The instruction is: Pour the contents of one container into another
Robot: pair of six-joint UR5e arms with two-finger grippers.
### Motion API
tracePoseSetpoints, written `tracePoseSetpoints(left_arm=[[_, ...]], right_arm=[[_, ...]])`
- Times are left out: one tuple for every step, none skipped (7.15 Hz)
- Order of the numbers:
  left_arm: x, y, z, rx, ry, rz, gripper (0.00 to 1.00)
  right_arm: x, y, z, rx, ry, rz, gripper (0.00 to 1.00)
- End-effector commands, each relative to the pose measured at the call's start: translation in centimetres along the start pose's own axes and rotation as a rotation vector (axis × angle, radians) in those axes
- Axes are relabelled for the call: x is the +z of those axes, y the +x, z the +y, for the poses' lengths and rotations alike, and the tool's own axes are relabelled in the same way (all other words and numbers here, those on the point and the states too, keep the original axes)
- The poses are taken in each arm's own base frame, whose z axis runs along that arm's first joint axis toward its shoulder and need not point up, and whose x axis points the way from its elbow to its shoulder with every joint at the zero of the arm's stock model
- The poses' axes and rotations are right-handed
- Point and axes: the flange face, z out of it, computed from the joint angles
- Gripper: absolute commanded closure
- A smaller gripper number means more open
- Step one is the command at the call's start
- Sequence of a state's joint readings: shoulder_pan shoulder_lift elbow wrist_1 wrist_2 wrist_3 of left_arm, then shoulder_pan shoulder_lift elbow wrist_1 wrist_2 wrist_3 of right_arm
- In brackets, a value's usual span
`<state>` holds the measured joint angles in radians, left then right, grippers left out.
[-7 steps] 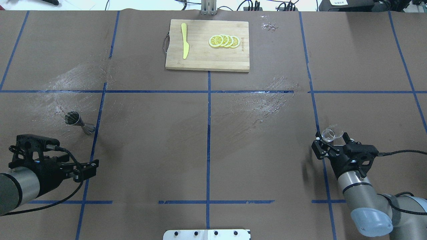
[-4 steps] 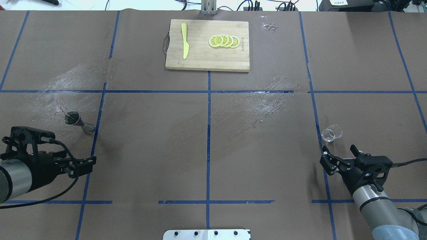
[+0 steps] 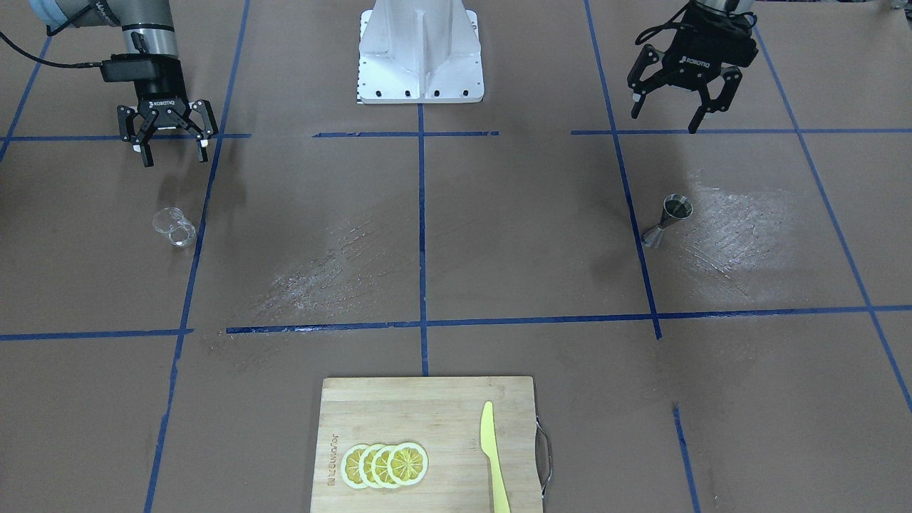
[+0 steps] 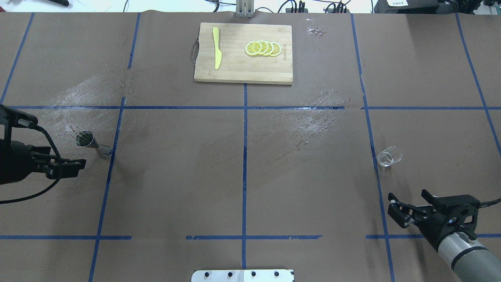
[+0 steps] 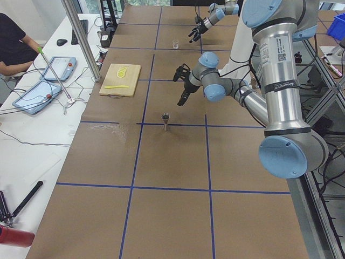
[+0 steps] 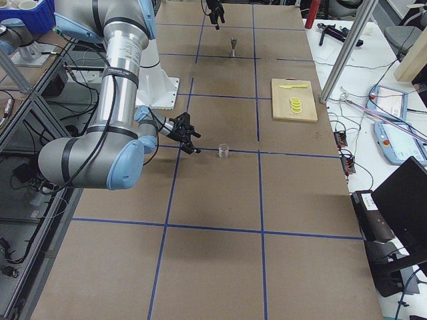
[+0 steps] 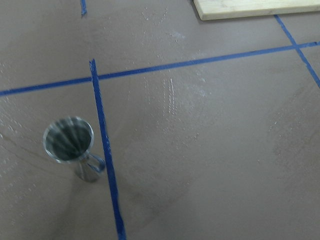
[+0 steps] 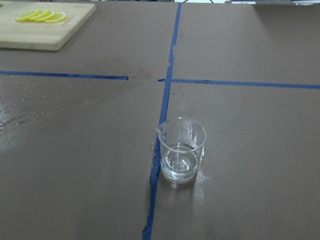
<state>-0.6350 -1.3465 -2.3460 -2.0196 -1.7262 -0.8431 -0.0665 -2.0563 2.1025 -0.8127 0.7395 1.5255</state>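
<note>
Overhead exterior: both arms are seen clear of their containers. The right gripper [image 4: 409, 201] is held with its fingers spread and nothing between them; the glass beaker [image 4: 389, 156] stands upright ahead of it, well apart, just beside a blue tape line. From the right wrist view a thin layer of clear liquid seems to lie at the beaker's bottom, with a wet patch on the paper beside its base. It cannot be told whether that is a finished pour or a leftover. The left gripper [image 3: 664, 117] is also held apart and empty, raised above the table; the jigger [image 4: 92, 143] stands upright ahead of and below it, near but not touched. Its fill level cannot be read from the left wrist view. Both vessels are left upright on open paper, which is judged to keep them stable and graspable from the side. The spread fingers fit either a release just made or an approach about to be made. The cutting board [image 4: 242, 66] with its lemon slices [image 4: 263, 48] and yellow knife [image 4: 216, 47] lies far ahead of both grippers and is judged to be outside the job. Against the frame a second ago: the right gripper was then around the beaker and has since been drawn straight back, with the beaker left where it was. The left gripper has been shifted outward and forward, closer to level with the jigger, which has not been moved.
</note>
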Motion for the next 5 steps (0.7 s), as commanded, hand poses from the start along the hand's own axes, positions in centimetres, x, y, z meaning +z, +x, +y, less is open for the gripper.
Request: tracePoseSetpoints(left_arm=[[-0.1, -0.7, -0.7, 0.018, -0.009, -0.001, 0.00], [0.0, -0.7, -0.7, 0.059, -0.029, 0.012, 0.00], [-0.5, -1.9, -2.2, 0.099, -0.022, -0.011, 0.00], [-0.6, -2.6, -3.6, 0.135, -0.014, -0.041, 0.00], [-0.3, -3.2, -4.3, 0.174, -0.028, -0.057, 0.00]], right_arm=[[-4.2, 0.2, -2.9, 0.013, -0.161, -0.021, 0.00], [-5.2, 0.1, -3.7, 0.014, -0.209, -0.020, 0.00], [-5.3, 0.1, -5.5, 0.029, -0.280, 0.034, 0.00], [-5.8, 0.2, -8.3, 0.041, -0.349, 0.043, 0.00], [-5.5, 1.7, -11.0, 0.014, -0.379, 0.041, 0.00]])
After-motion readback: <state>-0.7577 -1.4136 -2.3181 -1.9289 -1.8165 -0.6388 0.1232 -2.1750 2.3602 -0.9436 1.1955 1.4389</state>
